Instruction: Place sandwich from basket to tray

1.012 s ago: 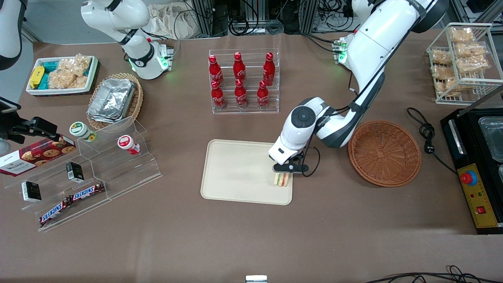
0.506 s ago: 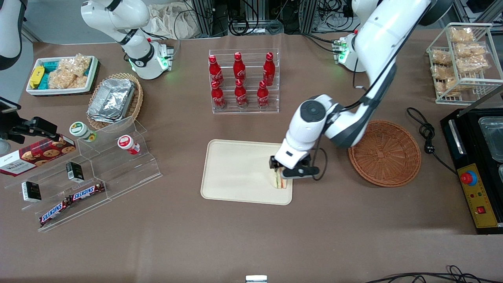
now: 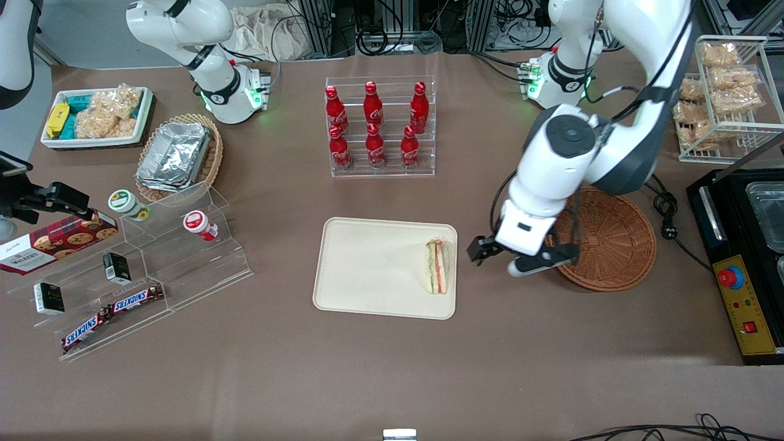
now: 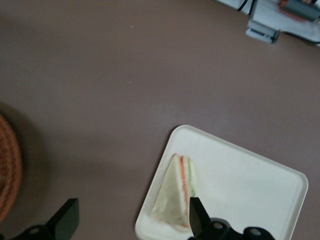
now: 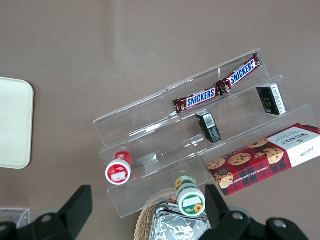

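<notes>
One second earlier the claw stood on the sandwich over the tray's edge; half a second earlier it was just lifting clear. At this moment the tray lay at the table's middle, the basket sat empty toward the working arm's end, and the claw hung raised between them, above bare table at the basket's nine o'clock edge. Its fingers stood wide apart and held nothing. The sandwich stood on edge inside the tray at its three o'clock rim, at the claw's nine o'clock, well apart from it. By my judgement, the placing was done and only the retreat remained.
</notes>
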